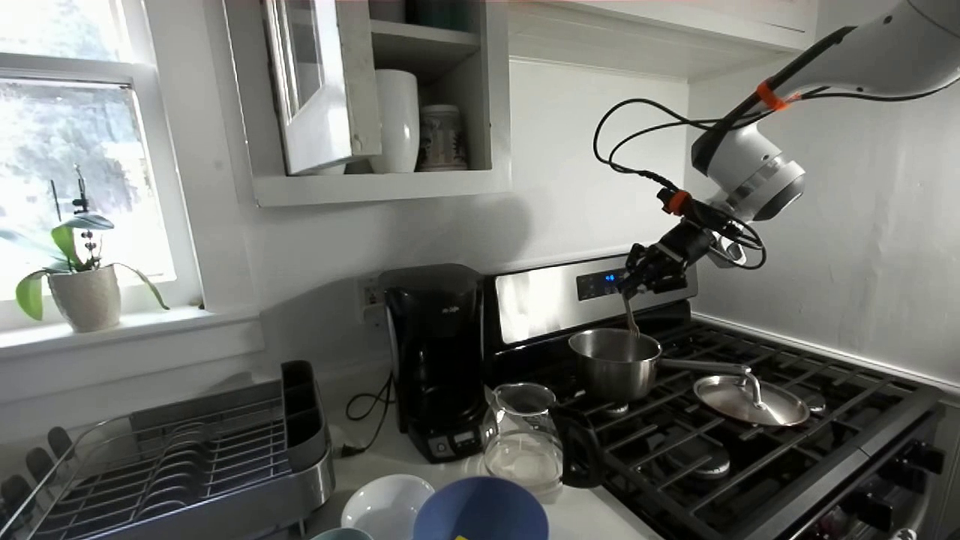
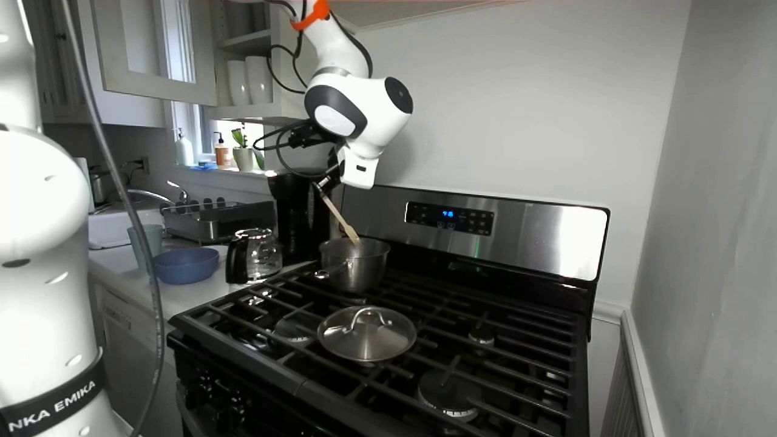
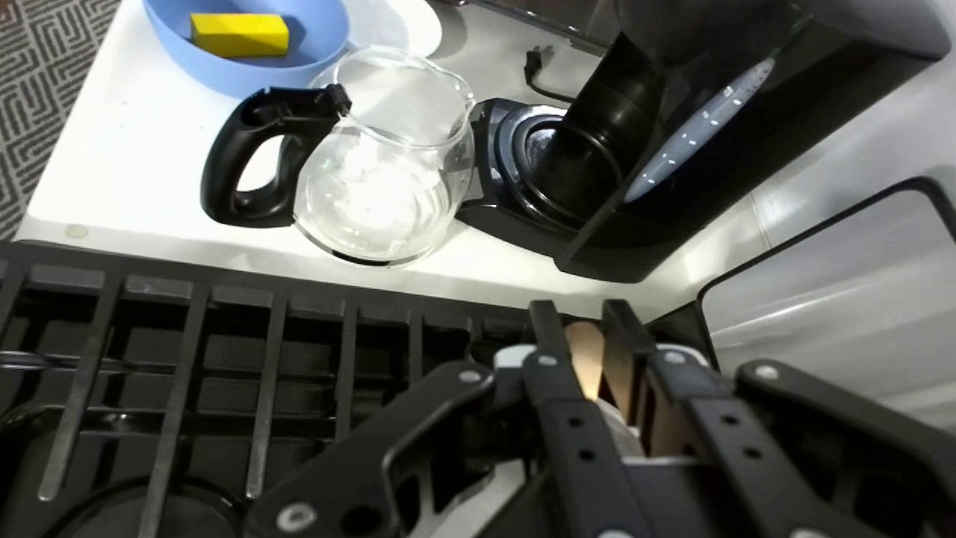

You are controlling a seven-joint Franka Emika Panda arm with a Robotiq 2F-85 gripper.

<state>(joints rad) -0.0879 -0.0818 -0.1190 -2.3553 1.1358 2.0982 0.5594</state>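
My gripper (image 3: pixel 582 310) is closed around the handle end of a wooden utensil (image 3: pixel 586 359), which sits between the two black fingers in the wrist view. In an exterior view the gripper (image 1: pixel 634 277) is above a steel saucepan (image 1: pixel 616 379), and the utensil (image 1: pixel 629 311) slants down into it. In another exterior view the utensil (image 2: pixel 337 213) reaches from the gripper (image 2: pixel 322 183) down into the saucepan (image 2: pixel 367 270), its lower tip hidden inside. The saucepan stands on a back burner. Its lid (image 2: pixel 367 340) lies on the stove grate, apart from the saucepan.
A glass carafe (image 3: pixel 381 179) stands on the counter near the black coffee maker (image 3: pixel 694 149). A blue bowl (image 3: pixel 224 75) holds a yellow block (image 3: pixel 239 33). The stove's back panel (image 2: pixel 516 237) rises behind the saucepan. A dish rack (image 1: pixel 172 465) and an open cabinet door (image 1: pixel 322 127) are also in view.
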